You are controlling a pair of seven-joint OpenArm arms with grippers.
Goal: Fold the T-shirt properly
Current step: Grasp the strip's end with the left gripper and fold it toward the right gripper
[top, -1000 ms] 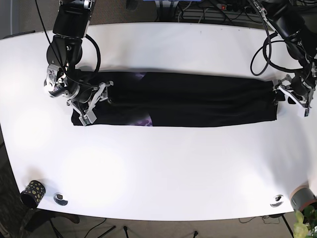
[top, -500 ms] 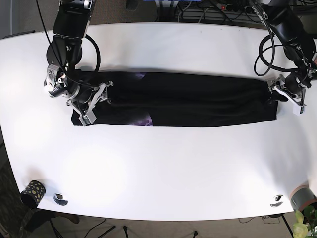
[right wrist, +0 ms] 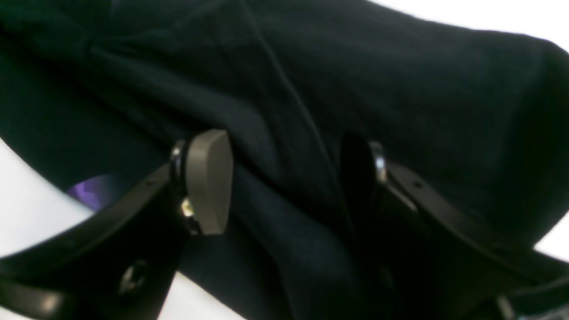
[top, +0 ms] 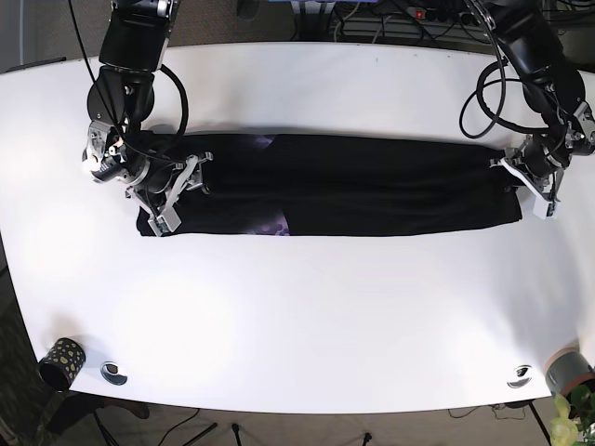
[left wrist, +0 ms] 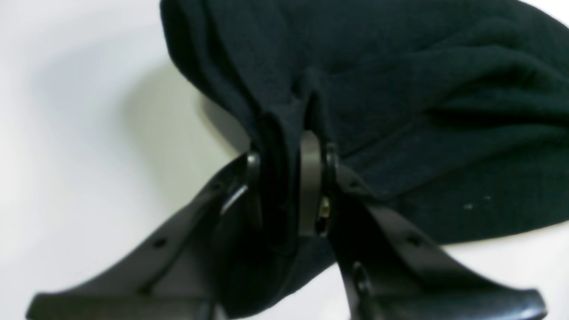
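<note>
White table (top: 307, 316) spanning nearly the whole base view, edges curved at left and right. At the front-left corner, a dark cup with pale speckles (top: 61, 360), just off the table edge; beside it, on the tabletop, a small round metallic fitting (top: 114, 373). A second such fitting (top: 520, 375) near the front-right corner. Grey pot (top: 569, 371) with a green plant (top: 569, 420) at the lower right — partly cut off by the frame. Cables and a power strip (top: 437, 15) behind the far edge.
</note>
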